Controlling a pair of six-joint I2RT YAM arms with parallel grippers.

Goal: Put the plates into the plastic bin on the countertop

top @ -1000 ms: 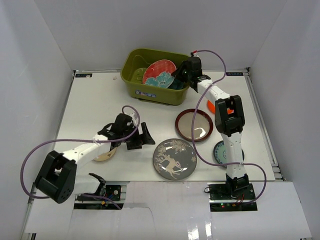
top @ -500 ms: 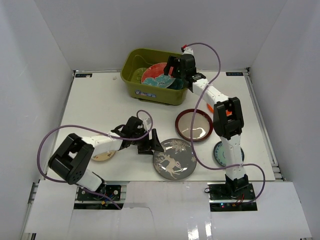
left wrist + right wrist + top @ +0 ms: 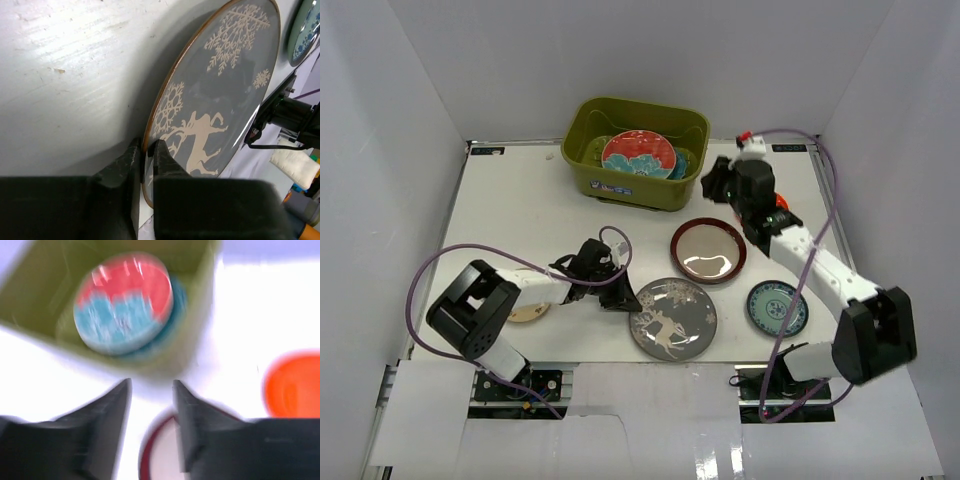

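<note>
The olive-green plastic bin (image 3: 588, 178) stands at the back of the countertop (image 3: 520, 210). In it lies the red plate with teal flower (image 3: 638, 154) on top of a teal plate (image 3: 682, 165). My left gripper (image 3: 626, 297) is shut on the left rim of the grey deer plate (image 3: 672, 318); the wrist view shows both fingers pinching that rim (image 3: 147, 147). My right gripper (image 3: 715, 186) hovers open and empty just in front of the bin's right corner, above the dark-red-rimmed plate (image 3: 708, 250). The right wrist view is blurred, with the bin (image 3: 30, 300) and red plate (image 3: 125, 302) ahead.
A small blue-green patterned plate (image 3: 777, 307) lies at the right front. An orange plate (image 3: 780, 203) peeks out behind the right arm. A cream plate (image 3: 527, 314) sits half under the left arm. White walls enclose the countertop on three sides.
My left gripper slid right to the deer plate and shut on its rim. My right gripper let go of the red plate in the bin and drew back out to the right.
</note>
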